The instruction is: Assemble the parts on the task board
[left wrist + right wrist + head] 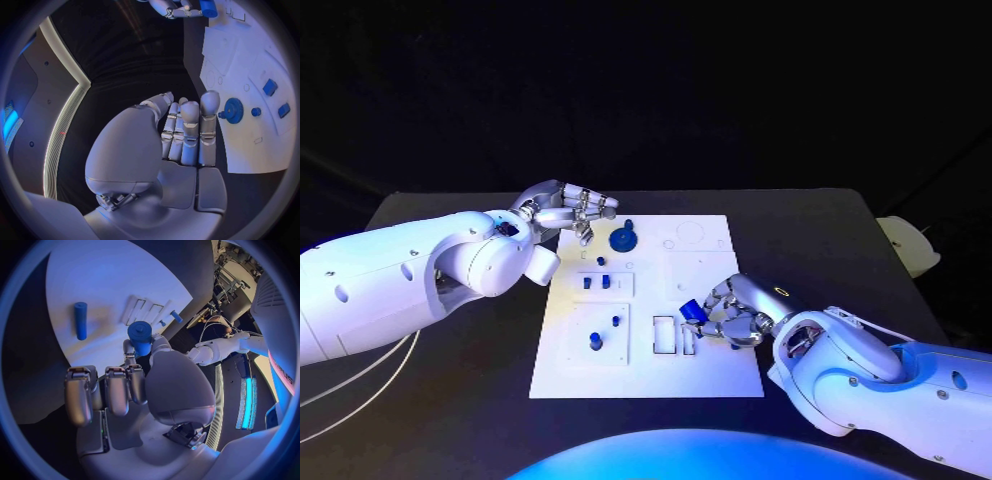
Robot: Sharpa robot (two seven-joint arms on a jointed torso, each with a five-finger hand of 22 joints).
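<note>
The task board (653,370) lies in the middle of the black desk (834,240). The right hand (730,312) hovers over the board's right edge, its fingers (139,347) pinching a short blue cylinder (140,333), partly hidden by them. The left hand (567,210) hangs at the board's far left corner, fingers (189,131) held together and gripping nothing, just beside a blue gear (625,239). Small blue pegs (596,341) stand in the board; their exact shapes are hard to make out.

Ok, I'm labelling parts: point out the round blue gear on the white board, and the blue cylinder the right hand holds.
Round blue gear (625,240), head view, centre of its face.
Blue cylinder (140,333), right wrist view, its top end.
</note>
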